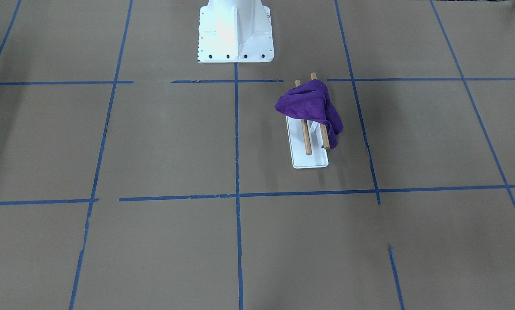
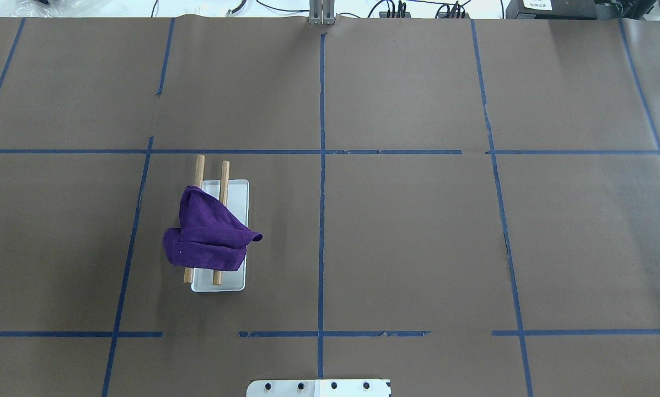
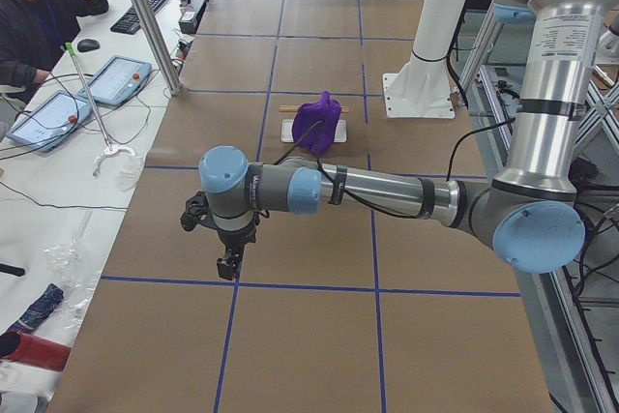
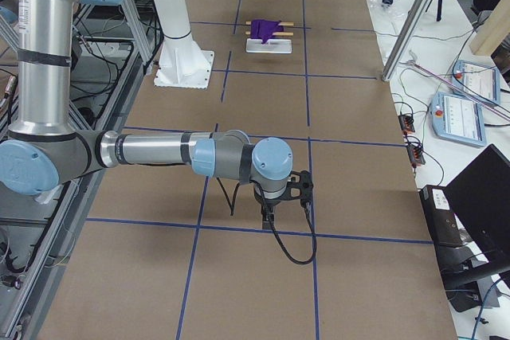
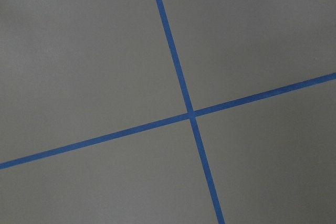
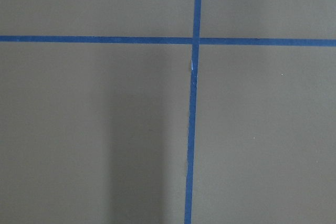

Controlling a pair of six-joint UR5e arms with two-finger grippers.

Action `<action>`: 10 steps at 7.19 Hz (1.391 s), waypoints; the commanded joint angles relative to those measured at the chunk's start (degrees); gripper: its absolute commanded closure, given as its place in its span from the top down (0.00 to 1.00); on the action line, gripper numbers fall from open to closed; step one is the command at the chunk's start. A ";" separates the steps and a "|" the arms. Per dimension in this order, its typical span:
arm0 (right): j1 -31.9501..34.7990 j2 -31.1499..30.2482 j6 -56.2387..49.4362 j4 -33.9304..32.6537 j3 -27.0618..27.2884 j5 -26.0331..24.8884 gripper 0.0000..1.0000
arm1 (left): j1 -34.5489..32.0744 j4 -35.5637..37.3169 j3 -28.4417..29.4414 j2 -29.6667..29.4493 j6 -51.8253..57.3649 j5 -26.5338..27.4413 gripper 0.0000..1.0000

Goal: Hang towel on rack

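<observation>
Over the rack drapes the purple towel; left pincer and right pincer hang above the tabletop; both are holding nothing; whether either is open, I cannot tell.

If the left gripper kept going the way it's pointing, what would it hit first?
The left gripper points down, so likely the brown table, near a blue tape crossing.

One purple towel, one two-dowel rack, one white pedestal, one left arm, one right arm, seemingly one operator.
</observation>
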 commanded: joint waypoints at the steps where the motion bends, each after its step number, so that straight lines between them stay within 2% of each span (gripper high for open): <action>1: 0.18 0.25 0.49 -0.08 -0.03 -1.48 1.00 | -0.03 0.09 -0.53 3.80 -0.59 -0.34 1.00; 3: 0.18 0.25 0.49 -0.08 -0.03 -1.48 1.00 | -0.90 0.26 -2.02 6.70 -0.86 -0.43 1.00; 4: 0.18 0.34 0.49 -0.08 -0.03 -1.48 1.00 | -1.25 1.05 -3.42 7.59 -2.16 -2.35 1.00; 7: 0.18 0.34 0.66 -0.08 0.06 -1.57 1.00 | -1.34 5.18 -6.07 7.51 -5.42 -3.95 1.00; 10: 0.18 -0.01 0.58 -0.17 -0.55 -3.06 1.00 | -1.26 5.10 -5.98 7.16 -6.66 -4.04 1.00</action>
